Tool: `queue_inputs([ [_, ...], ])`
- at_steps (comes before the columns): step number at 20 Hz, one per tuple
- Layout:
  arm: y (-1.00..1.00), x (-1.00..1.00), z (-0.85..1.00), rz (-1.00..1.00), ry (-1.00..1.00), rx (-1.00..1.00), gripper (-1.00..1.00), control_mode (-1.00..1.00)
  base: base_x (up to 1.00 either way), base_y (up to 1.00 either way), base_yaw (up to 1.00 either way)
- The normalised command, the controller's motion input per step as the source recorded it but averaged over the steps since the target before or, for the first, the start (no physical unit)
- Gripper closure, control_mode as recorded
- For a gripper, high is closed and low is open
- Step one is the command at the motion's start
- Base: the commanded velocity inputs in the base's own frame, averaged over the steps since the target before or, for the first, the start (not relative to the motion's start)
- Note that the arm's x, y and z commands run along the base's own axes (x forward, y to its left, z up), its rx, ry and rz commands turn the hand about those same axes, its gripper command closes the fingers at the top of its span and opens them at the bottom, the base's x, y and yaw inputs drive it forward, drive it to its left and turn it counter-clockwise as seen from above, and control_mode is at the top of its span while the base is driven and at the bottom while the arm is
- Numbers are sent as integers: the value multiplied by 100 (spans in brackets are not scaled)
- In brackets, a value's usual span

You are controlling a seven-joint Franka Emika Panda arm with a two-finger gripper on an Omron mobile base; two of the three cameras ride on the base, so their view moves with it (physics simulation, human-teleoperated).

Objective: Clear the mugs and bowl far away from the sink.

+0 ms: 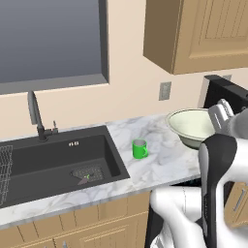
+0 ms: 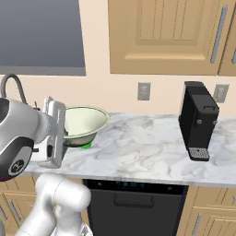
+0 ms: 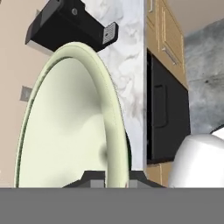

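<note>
the gripper (image 3: 114, 180) is clamped tight on the rim of the one bowl (image 1: 190, 124), a wide, pale cream-green round bowl with smooth flaring sides, which hangs tilted just above the counter (image 2: 138, 147) (whether its base touches the marble i cannot tell). the counter is white marble with grey veins, over light wooden cabinets (image 1: 72, 230) and a black dishwasher front (image 2: 131, 205). one bright green cylindrical mug (image 1: 140, 148) stands upright on the marble between the bowl and the sink (image 1: 58, 162), near the basin's corner. the sink is a dark recessed rectangle with a wire rack (image 1: 5, 169) and a dark gooseneck faucet (image 1: 35, 116). one black coffee machine (image 2: 198, 120) stands by the beige wall, near two outlets.
</note>
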Motion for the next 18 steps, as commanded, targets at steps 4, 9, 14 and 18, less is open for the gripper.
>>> queue_inputs([
  [4, 0, 0, 0, 0, 0, 0, 100, 100, -66, 87, 8],
  [9, 0, 0, 0, 0, 0, 0, 100, 100, -69, 100, 21],
  [14, 0, 0, 0, 0, 0, 0, 100, 100, -44, 100, 49],
  [18, 0, 0, 0, 0, 0, 0, 100, 100, -3, 50, 94],
])
